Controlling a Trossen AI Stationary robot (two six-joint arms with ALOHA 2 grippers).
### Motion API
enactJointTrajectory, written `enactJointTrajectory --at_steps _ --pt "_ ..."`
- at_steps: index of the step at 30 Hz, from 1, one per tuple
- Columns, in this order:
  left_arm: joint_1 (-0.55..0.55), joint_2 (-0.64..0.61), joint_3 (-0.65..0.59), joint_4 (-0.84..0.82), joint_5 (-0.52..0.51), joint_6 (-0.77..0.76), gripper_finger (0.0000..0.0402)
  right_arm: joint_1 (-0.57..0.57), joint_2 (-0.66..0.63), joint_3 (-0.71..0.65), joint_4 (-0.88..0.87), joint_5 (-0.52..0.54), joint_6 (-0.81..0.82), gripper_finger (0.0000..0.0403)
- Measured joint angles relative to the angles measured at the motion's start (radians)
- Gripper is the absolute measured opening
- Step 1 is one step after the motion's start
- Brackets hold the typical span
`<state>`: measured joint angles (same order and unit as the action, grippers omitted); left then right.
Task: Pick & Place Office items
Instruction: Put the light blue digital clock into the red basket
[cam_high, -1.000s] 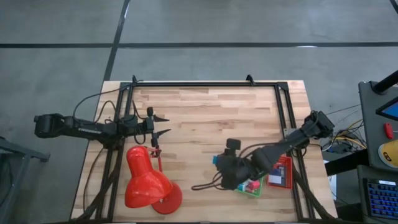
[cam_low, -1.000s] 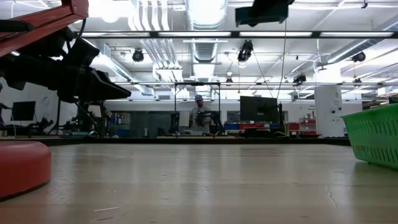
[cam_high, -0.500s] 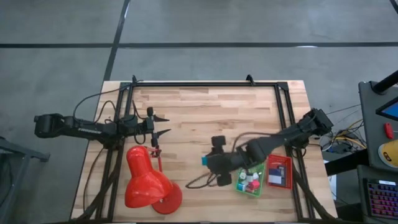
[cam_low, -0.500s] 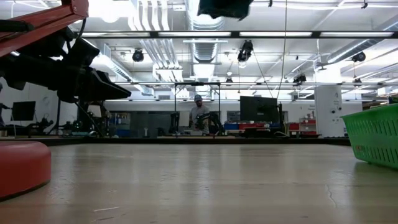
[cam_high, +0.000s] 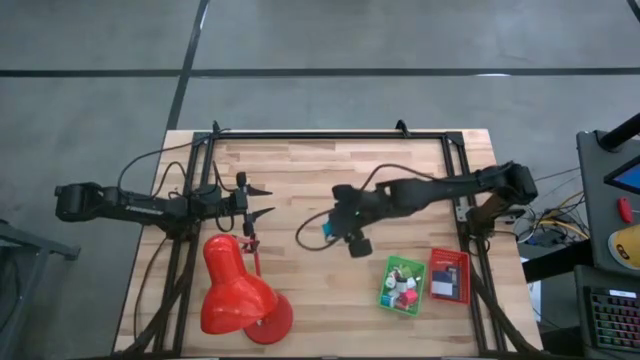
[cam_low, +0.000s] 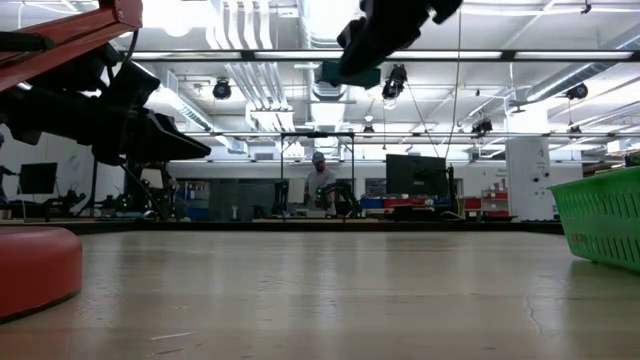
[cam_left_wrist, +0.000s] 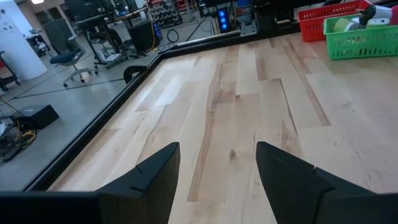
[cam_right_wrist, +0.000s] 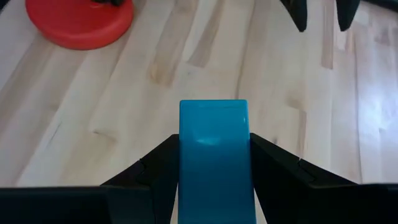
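My right gripper (cam_high: 330, 230) hangs above the middle of the table, shut on a teal flat block (cam_right_wrist: 214, 155), one of the office items. The block also shows in the low view, where the teal block (cam_low: 345, 72) sits high above the tabletop. Other small office items, pink, white and green, lie in the green tray (cam_high: 403, 286) near the table's right front. My left gripper (cam_high: 262, 200) waits at the table's left, open, with nothing between its fingers (cam_left_wrist: 155, 177). My right gripper pinches the teal block by its two long sides (cam_right_wrist: 186, 168) between its two fingers (cam_right_wrist: 155, 174). The fingers slant downward from the table's right and lie along the block. The block's free end sticks out past the fingertips. It is lifted clear of the table.
A big red desk lamp (cam_high: 238, 293) stands at the left front, its round base (cam_right_wrist: 79, 15) ahead of my right gripper. A red tray (cam_high: 449, 276) sits right of the green one. Bare wood lies between the lamp and the trays. A black frame edges the table.
My right gripper has carried the teal block from left of the green tray toward the table's left and far edge, rolling its wrist on the way. The block has stayed between the fingers, clear of the table.
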<state>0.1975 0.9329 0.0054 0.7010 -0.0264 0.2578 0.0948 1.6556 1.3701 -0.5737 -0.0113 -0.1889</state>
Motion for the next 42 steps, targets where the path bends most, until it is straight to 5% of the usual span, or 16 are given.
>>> enactJointTrajectory --at_steps 10,24,33,42 --pt "0.000 0.000 0.000 0.000 0.000 0.000 0.0218 -0.092 -0.280 -0.374 0.217 -0.046 0.044 0.0171" --pt "0.000 0.000 0.000 0.000 0.000 0.000 0.0218 -0.022 -0.711 -0.759 0.266 0.025 0.461 0.0171" --pt "0.000 0.000 0.000 0.000 0.000 0.000 0.0218 0.200 -0.809 -0.822 0.240 0.196 0.711 0.0171" --pt "0.000 0.000 0.000 0.000 0.000 0.000 0.0218 0.381 -0.783 -0.762 0.056 0.221 1.031 0.0171"
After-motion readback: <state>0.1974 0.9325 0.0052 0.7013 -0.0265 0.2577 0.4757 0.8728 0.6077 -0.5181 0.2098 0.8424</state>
